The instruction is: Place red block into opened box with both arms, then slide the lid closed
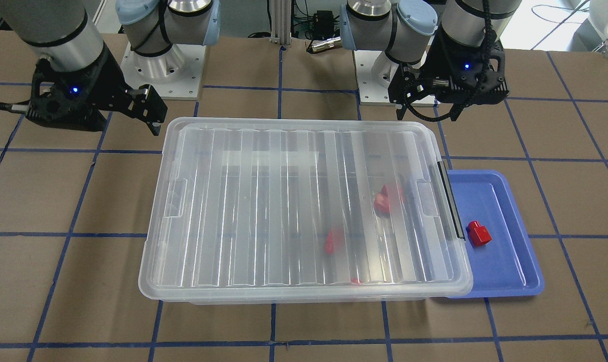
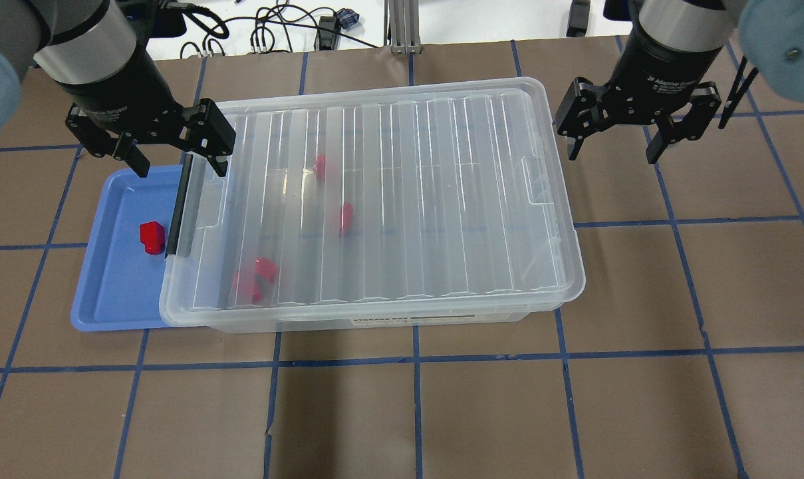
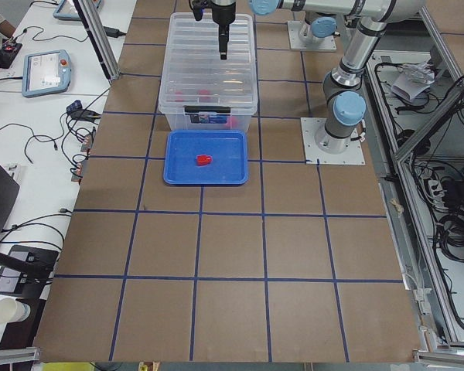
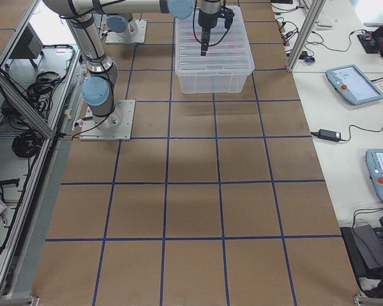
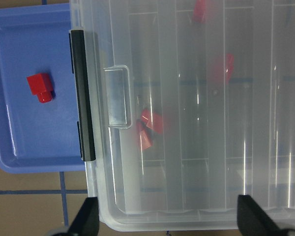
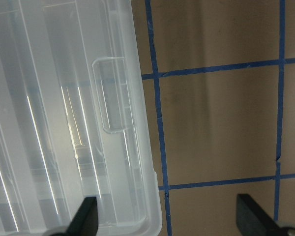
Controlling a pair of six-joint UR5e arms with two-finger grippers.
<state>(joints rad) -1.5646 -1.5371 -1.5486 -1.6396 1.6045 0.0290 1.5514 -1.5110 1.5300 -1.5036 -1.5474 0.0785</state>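
From the front, the left pincer [image 1: 427, 108] hangs wide open and empty above the far corner of the box [image 1: 304, 300], at its black bar [image 1: 452, 201] end. The block [image 1: 479, 234] lies nearer the camera than that pincer, on the blue tray [image 1: 510, 266], just outside the bar. The lid [image 1: 263, 201] covers the box, and other red blocks [image 1: 388, 198] show blurred through it. The right pincer [image 1: 80, 113], equally wide open with nothing in it, hovers over the table [image 1: 57, 201] off the box's opposite far corner. Overhead, the left pincer [image 2: 179, 156] straddles the bar [image 2: 177, 206], with one finger over the tray [image 2: 116, 299] and the other over the lid [image 2: 408, 193]. The block [image 2: 152, 236] sits just robotward of the finger over the tray, apart from the box [image 2: 322, 324]. The right pincer [image 2: 613, 148] is spread above bare table past the lid's other short end. From the left end, the left pincer [image 3: 223, 46] shows edge-on above the box [image 3: 209, 116], with the block [image 3: 204, 160] on the tray [image 3: 216, 176] nearer the camera. From the right end, the right pincer [image 4: 205, 38] hangs edge-on over the box [image 4: 214, 80]; its spread cannot be told there. The left wrist camera shows the pincer [image 5: 169, 221] with its fingertips [image 5: 88, 219] far apart and the lid [image 5: 196, 123] edge between them. The block [image 5: 40, 87] is ahead of the tray-side tip, beyond the bar [image 5: 83, 93]. The right wrist camera shows that pincer [image 6: 168, 221] open over the table [image 6: 216, 128], with a lid [image 6: 64, 123] corner by one fingertip [image 6: 86, 219].
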